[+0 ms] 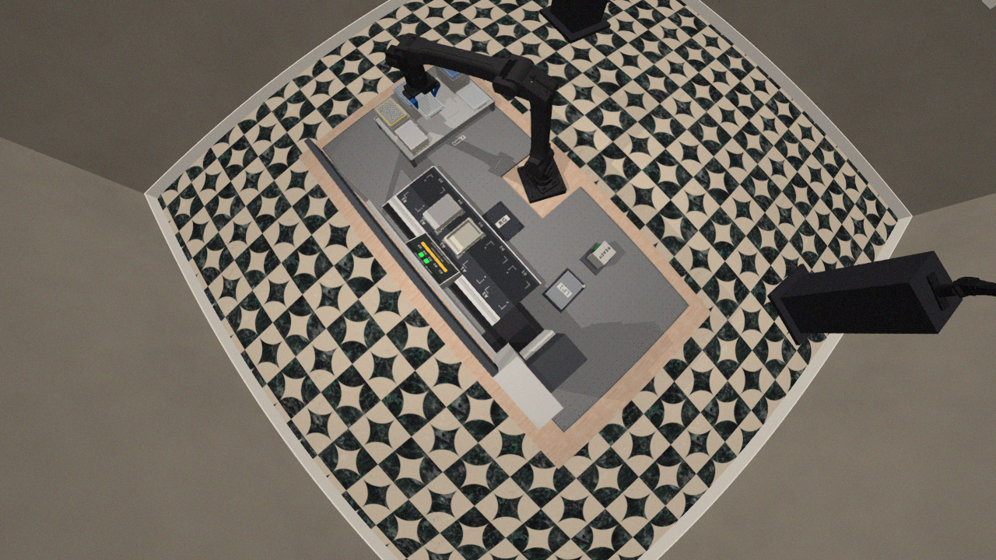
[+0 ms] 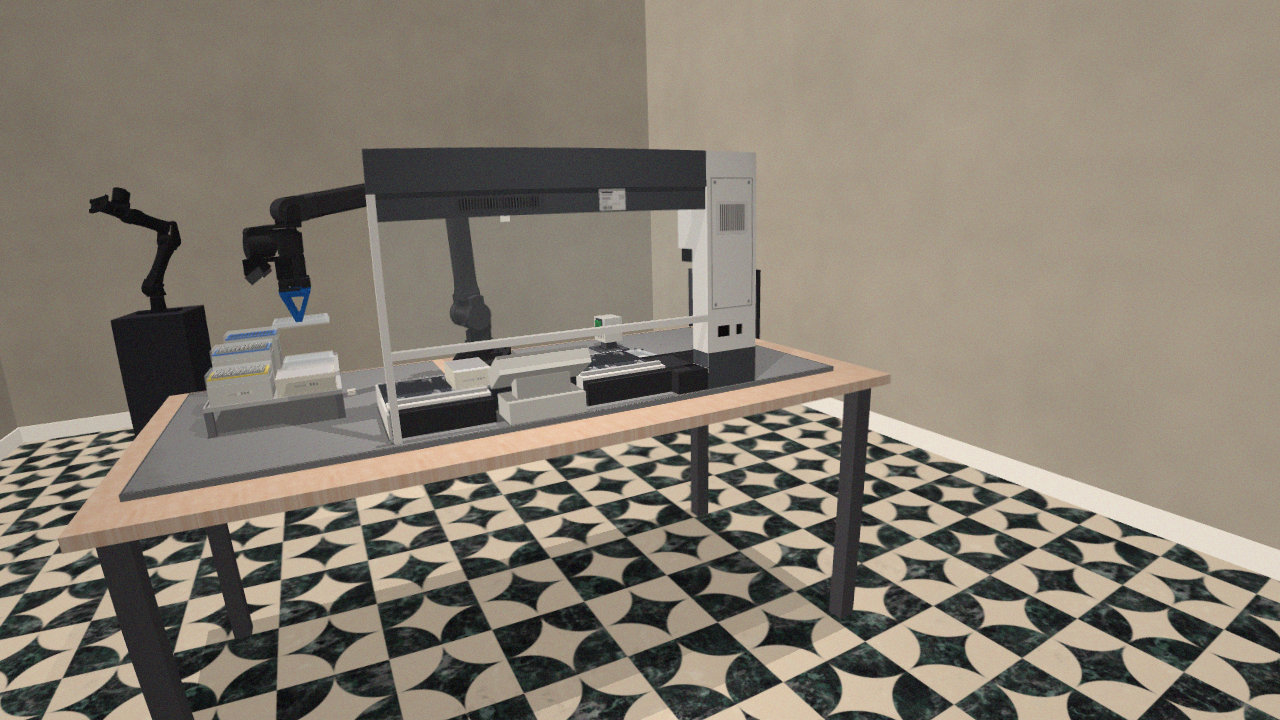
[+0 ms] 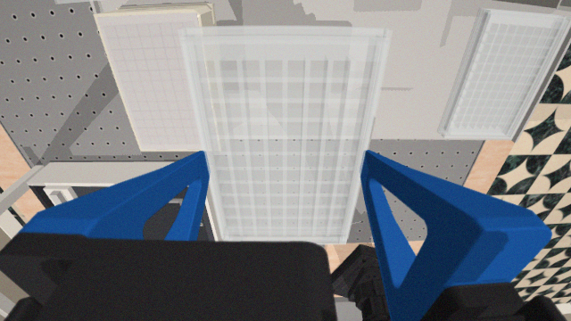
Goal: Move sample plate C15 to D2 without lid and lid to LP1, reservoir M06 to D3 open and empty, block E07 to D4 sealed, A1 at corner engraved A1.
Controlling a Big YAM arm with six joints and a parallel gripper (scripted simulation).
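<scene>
Well plate, clear, level: clamped by long sides in gripper [image 3: 285, 178], blue fingers wide apart on it. Held above shelf [image 2: 268, 411]; plate [image 3: 152, 80] at 10 o'clock below.

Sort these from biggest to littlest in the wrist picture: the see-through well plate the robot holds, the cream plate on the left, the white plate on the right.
1. See-through gridded well plate, between the blue fingers; nearest the camera, so perhaps not truly biggest.
2. Cream gridded plate, partly hidden.
3. White gridded plate.
</scene>
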